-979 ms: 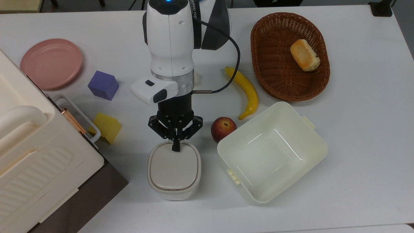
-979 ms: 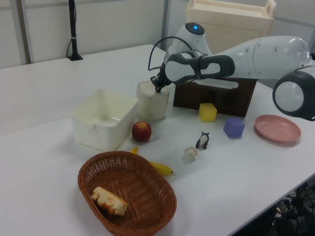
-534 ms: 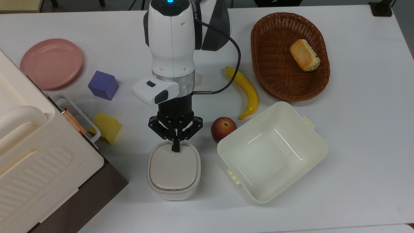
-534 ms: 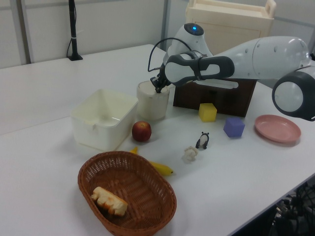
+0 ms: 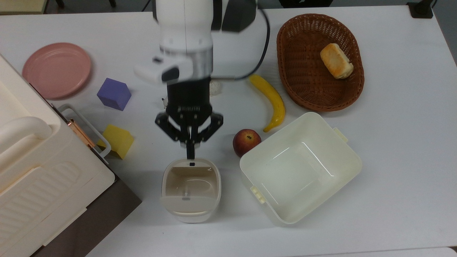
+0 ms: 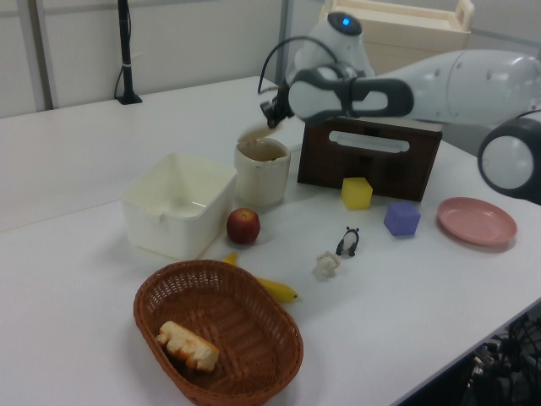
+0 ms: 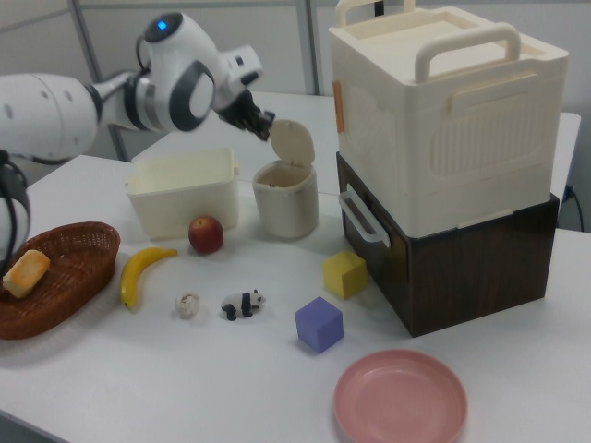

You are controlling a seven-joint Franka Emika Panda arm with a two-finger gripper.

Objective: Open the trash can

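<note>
Bench: white bench (image 5: 392, 160), crowded with props.
Change: trash can (image 5: 191, 210) lid (image 7: 292, 143), flat a moment ago, now stands upright; task looks done.
End effector: end effector (image 5: 191, 152) pinched narrow, empty, lifted clear above the button.
Neighbours: apple (image 5: 246, 142) and cream tub (image 5: 342, 157) just beside; nothing blocks retreat.

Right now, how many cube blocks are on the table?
2. The purple cube sits near the pink plate; the yellow cube lies beside the dark brown box. More may be hidden behind the arm or boxes.
</note>
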